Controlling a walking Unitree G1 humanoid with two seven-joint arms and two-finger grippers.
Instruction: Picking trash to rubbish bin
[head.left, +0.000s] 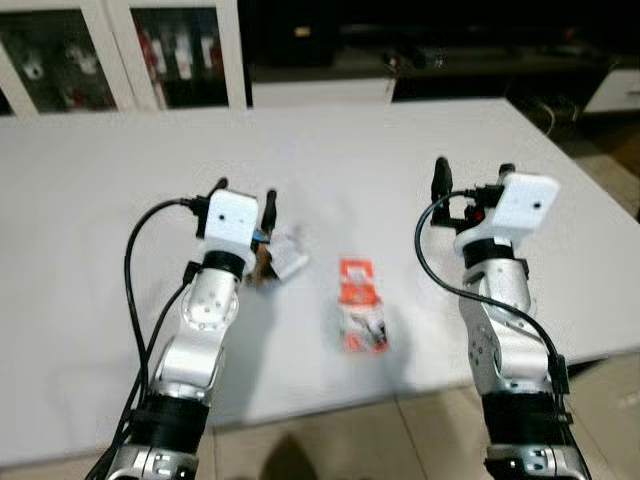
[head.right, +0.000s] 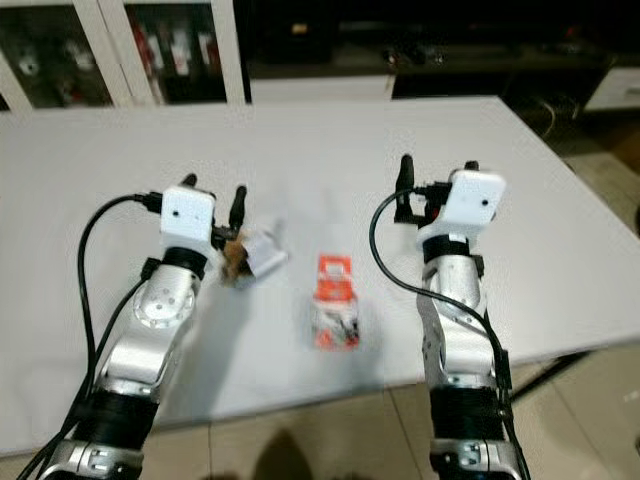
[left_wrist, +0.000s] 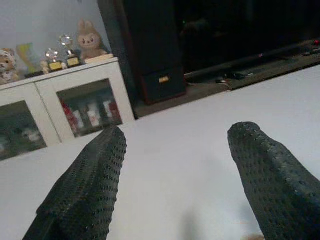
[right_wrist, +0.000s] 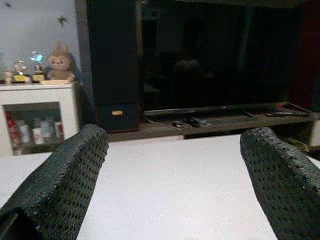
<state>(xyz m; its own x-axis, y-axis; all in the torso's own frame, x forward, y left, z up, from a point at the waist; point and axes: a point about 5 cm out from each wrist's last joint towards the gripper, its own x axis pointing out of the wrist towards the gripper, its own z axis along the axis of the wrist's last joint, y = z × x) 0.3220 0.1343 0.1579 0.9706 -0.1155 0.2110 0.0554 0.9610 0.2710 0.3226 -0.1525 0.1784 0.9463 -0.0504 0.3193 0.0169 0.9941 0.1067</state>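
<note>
A crumpled white and brown wrapper (head.left: 280, 255) lies on the white table (head.left: 330, 160), left of centre. To its right lies a flat red and orange packet (head.left: 360, 303), nearer the front edge. My left gripper (head.left: 246, 198) is open and hovers well above and behind the wrapper, which sits under its right finger. In the left wrist view its fingers (left_wrist: 85, 190) have only bare table between them. My right gripper (head.left: 474, 178) is open over the table to the right of the packet, well apart from it. In the right wrist view it (right_wrist: 175, 170) holds nothing.
White cabinets with glass doors (head.left: 150, 50) stand behind the table at the back left, and a dark TV stand (head.left: 430, 50) at the back right. The table's front edge (head.left: 400, 392) runs close to my body, with tiled floor below.
</note>
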